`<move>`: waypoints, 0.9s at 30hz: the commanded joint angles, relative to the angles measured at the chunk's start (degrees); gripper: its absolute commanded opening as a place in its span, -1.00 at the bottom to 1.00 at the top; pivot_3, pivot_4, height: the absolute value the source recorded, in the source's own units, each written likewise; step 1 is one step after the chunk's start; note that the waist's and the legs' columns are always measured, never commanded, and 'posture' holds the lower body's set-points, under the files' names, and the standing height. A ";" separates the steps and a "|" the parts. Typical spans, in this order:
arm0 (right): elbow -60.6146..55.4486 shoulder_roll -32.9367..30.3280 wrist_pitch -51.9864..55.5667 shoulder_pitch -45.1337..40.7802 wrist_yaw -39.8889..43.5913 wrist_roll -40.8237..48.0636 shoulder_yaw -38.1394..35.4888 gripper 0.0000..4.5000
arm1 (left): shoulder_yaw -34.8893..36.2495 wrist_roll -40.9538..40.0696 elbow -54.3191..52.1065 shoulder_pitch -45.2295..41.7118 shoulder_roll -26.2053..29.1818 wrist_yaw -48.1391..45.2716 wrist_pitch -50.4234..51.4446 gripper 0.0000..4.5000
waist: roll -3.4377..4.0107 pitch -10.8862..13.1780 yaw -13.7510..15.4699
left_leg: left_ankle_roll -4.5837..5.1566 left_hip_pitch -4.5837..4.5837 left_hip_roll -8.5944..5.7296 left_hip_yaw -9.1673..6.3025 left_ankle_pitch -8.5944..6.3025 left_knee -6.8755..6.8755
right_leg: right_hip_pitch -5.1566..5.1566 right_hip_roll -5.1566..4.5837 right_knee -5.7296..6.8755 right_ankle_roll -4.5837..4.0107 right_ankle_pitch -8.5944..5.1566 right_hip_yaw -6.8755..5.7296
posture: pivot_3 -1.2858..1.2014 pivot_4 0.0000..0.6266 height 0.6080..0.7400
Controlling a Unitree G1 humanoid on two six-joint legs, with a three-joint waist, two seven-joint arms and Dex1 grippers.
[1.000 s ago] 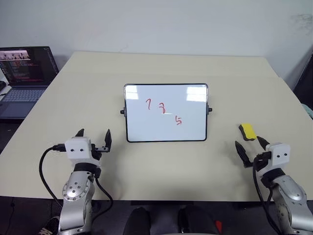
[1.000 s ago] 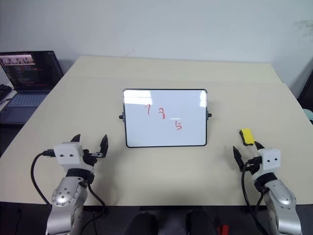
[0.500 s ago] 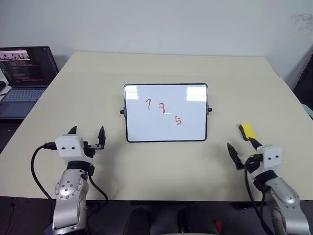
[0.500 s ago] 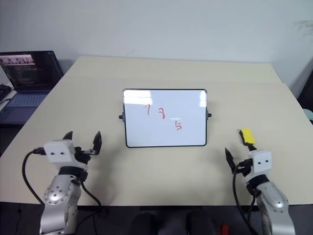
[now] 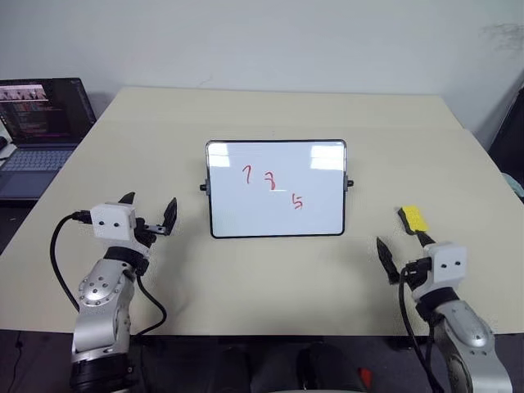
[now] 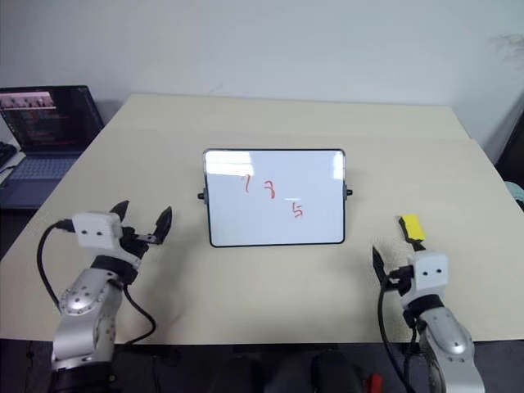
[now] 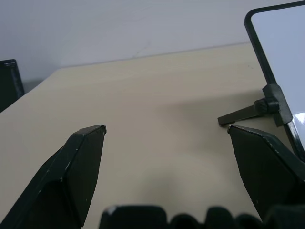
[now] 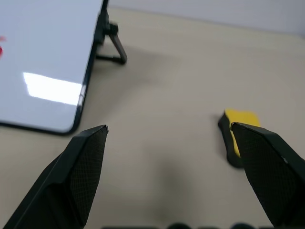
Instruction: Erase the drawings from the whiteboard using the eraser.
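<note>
The whiteboard [image 5: 276,188] stands tilted on its small feet in the middle of the table, with the red drawings [image 5: 272,182] across its centre. The eraser [image 5: 413,219], a yellow block with a black underside, lies flat on the table to the board's right. My right gripper [image 5: 404,248] hovers open just short of the eraser, and its wrist view shows the eraser [image 8: 241,119] ahead near one fingertip. My left gripper [image 5: 150,209] is open and empty, left of the board's lower left corner. The board's knob and foot [image 7: 267,106] lie just beyond it.
The beige table [image 5: 278,106] carries the board and the eraser. An open laptop [image 5: 37,123] sits off the table's far left corner. A white wall runs behind the table.
My left gripper has risen and moved forward and outward to the left. My right gripper has shifted left and slightly up, now directly short of the eraser. Both stay open.
</note>
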 commanded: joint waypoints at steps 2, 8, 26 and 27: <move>-2.34 -0.23 -0.19 -3.74 -0.31 1.38 -1.17 1.00 | 3.00 -3.51 -0.02 -1.45 3.97 -5.01 -0.50 0.99 | 0.00 0.00 0.01 | 0.00 -0.02 -0.01 0.02 0.00 0.00 | 0.00 0.00 -0.01 0.00 0.00 0.02 | 0.03 -0.52 1.00; -1.93 -0.82 5.13 -8.37 -2.62 3.86 -5.03 1.00 | 4.11 -11.28 2.79 -6.66 14.41 -18.01 8.01 0.99 | -0.02 0.02 0.09 | 0.00 -0.05 -0.01 0.01 0.00 -0.01 | -0.04 -0.01 -0.01 0.00 0.00 -0.01 | 0.03 -0.52 1.00; -5.27 -8.48 35.15 -18.14 -4.18 12.79 -5.48 1.00 | -10.80 -19.70 -8.71 -18.40 24.49 -42.42 23.01 0.99 | 0.11 0.12 0.07 | 0.00 -0.18 -0.05 0.01 0.00 -0.02 | -0.12 0.09 -0.03 -0.02 -0.02 0.00 | 0.03 -0.52 1.00; -4.68 -8.50 35.87 -19.03 -4.41 12.60 -5.14 1.00 | -12.89 -18.75 -8.92 -18.87 23.02 -42.45 22.68 0.99 | 0.11 0.12 0.02 | 0.00 -0.17 -0.07 0.04 0.00 -0.02 | -0.12 0.11 -0.03 -0.02 -0.02 0.04 | 0.03 -0.52 1.00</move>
